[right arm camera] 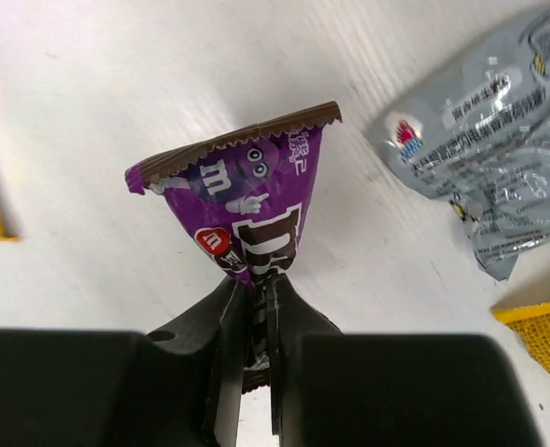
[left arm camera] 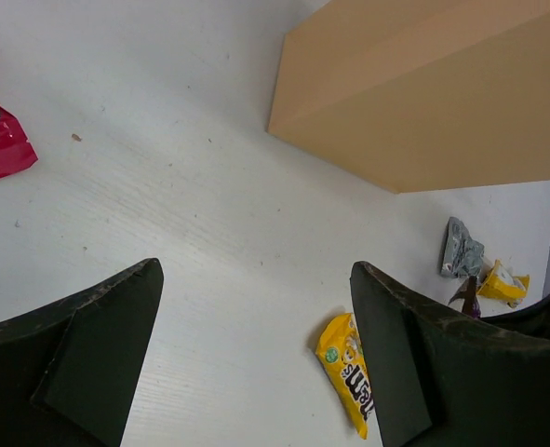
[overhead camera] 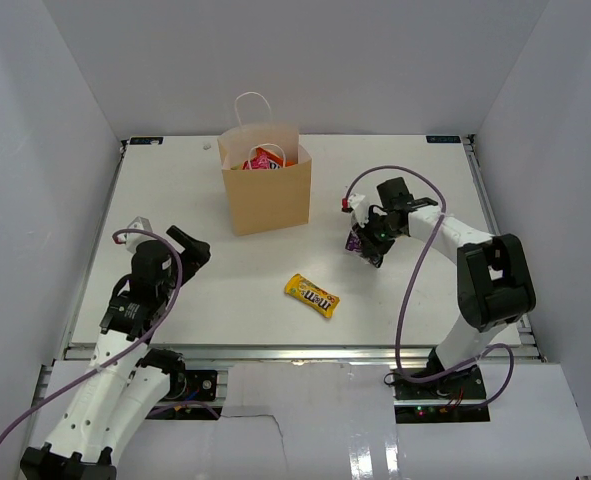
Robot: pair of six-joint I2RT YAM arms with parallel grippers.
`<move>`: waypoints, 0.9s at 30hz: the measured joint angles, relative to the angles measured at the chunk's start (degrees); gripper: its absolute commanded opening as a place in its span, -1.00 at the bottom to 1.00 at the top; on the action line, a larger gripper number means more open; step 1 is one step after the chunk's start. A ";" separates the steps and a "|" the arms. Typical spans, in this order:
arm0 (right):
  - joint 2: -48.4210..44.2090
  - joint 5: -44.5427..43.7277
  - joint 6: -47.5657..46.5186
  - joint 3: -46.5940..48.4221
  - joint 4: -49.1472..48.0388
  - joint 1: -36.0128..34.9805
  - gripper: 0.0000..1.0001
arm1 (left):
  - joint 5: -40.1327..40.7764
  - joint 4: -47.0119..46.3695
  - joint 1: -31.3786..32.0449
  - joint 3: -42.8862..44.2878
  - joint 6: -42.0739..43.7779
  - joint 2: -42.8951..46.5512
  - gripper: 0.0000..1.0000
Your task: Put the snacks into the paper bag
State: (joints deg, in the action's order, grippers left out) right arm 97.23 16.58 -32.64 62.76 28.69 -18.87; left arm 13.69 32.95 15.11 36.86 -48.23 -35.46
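The tan paper bag point(overhead camera: 265, 195) stands upright at the middle back with orange and pink snacks point(overhead camera: 263, 159) showing in its mouth. My right gripper point(overhead camera: 368, 247) point(right arm camera: 261, 298) is shut on the lower end of a purple-brown packet point(right arm camera: 247, 200), to the right of the bag. A silver packet point(right arm camera: 498, 149) and the corner of a yellow one point(right arm camera: 540, 335) lie just beside it. A yellow candy packet point(overhead camera: 312, 295) point(left arm camera: 344, 368) lies flat at the table's centre front. My left gripper point(overhead camera: 190, 245) point(left arm camera: 256, 354) hangs open and holds nothing, left of that packet.
A red-pink packet point(left arm camera: 0, 140) lies on the table at the left edge of the left wrist view. The bag wall point(left arm camera: 423, 93) fills that view's upper right. White enclosure walls point(overhead camera: 55, 120) close in the table on three sides.
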 measured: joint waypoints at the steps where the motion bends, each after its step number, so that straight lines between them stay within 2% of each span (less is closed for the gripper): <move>1: -1.09 1.55 -0.26 0.00 0.68 0.00 -0.72 | 0.00 0.02 0.00 0.00 -0.33 -0.42 0.84; 5: -5.64 8.28 -1.42 1.22 3.72 0.00 -0.72 | 0.02 -0.02 0.00 0.00 -1.14 -0.70 0.84; 9: -5.99 13.03 -1.77 11.78 6.82 -0.13 -0.73 | 0.04 -0.02 0.00 0.00 -1.64 -0.76 0.83; 13: -0.20 14.43 0.98 35.32 7.06 -1.14 -0.71 | 0.04 -0.02 0.00 0.00 -2.34 -1.29 0.82; 15: 4.57 14.01 3.23 49.27 4.31 -2.19 -0.70 | 0.02 0.00 0.00 0.00 -2.82 -1.75 0.82; 18: 11.74 13.07 7.30 65.26 -0.68 -4.92 -0.70 | -0.02 0.02 0.00 0.00 -3.45 -1.88 0.82; 21: 14.23 11.78 10.49 68.02 -6.38 -7.96 -0.68 | -0.11 0.07 0.00 0.00 -3.89 -1.68 0.81; 27: 16.15 8.39 15.15 62.12 -15.56 -14.43 -0.61 | -0.24 0.94 0.00 0.00 -5.29 -0.57 0.81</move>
State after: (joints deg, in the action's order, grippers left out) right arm 113.38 24.97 -17.50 124.88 13.13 -33.30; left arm 13.45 33.89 15.11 36.86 -53.52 -36.03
